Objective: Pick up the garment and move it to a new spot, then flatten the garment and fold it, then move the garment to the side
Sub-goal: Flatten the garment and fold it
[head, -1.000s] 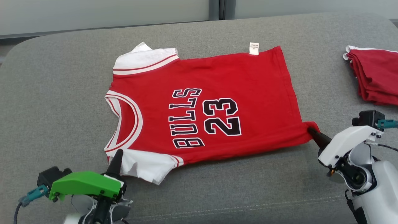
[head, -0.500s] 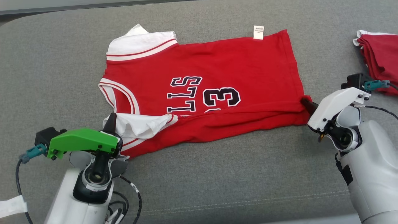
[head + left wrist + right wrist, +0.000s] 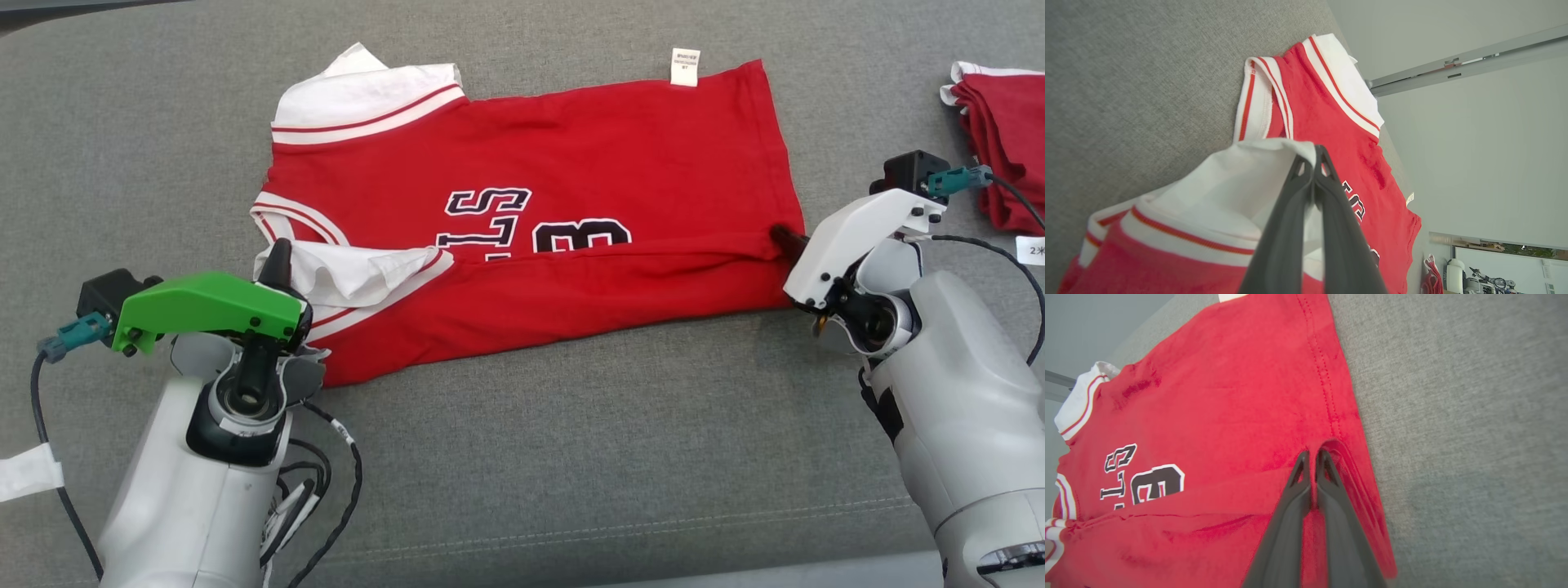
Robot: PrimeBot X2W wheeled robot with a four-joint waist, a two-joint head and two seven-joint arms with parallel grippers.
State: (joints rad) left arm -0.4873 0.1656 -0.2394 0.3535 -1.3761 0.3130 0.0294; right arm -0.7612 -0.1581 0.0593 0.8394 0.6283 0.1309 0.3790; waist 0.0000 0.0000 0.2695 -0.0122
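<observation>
Bright, even light, soft shadows; wrist views blur the near fingers (image 3: 1290, 245).

- One grey woven-fabric padded surface (image 3: 522, 457), with a stitched seam running along its near edge.
- One red jersey (image 3: 571, 163) with short white sleeves and black-and-white lettering. It lies at the centre, collar to the left and hem to the right. Its near long edge is folded over onto the print, and a small white label (image 3: 685, 65) sits at the far hem.
- One stack of folded red garments (image 3: 1008, 122) with white trim, at the far right, well apart from the red jersey.
</observation>
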